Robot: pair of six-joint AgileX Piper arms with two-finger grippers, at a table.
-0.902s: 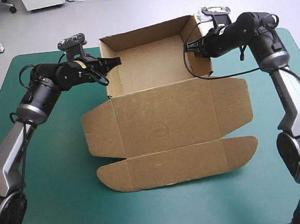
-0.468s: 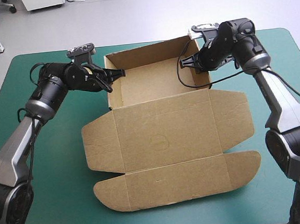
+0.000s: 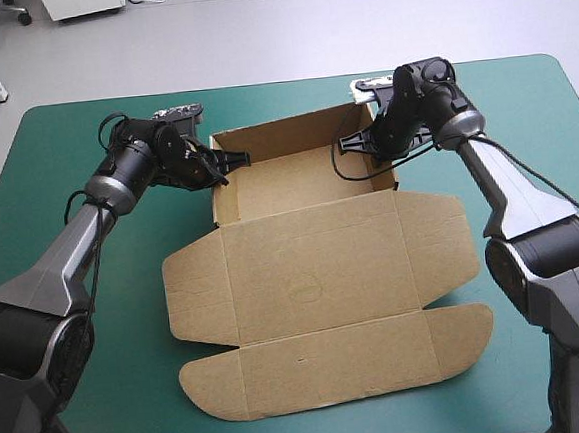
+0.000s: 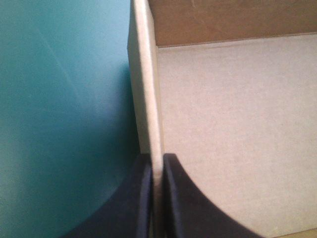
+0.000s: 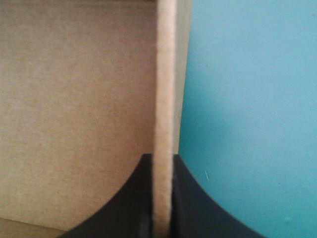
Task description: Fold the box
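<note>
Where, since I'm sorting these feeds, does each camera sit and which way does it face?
High view: above and behind the robot, facing forward and down at the box on the table; left gripper and right gripper show.
Left wrist view: above that wrist, along the left gripper, shut on the box's wall.
Right wrist view: likewise, the right gripper shut on the opposite wall.
Shared: all show box and teal-green table.

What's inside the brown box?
Only bare brown floor shows inside the box, plus a black finger of the left gripper and the right gripper pinching its side walls. The floor strip behind the near wall is hidden.
</note>
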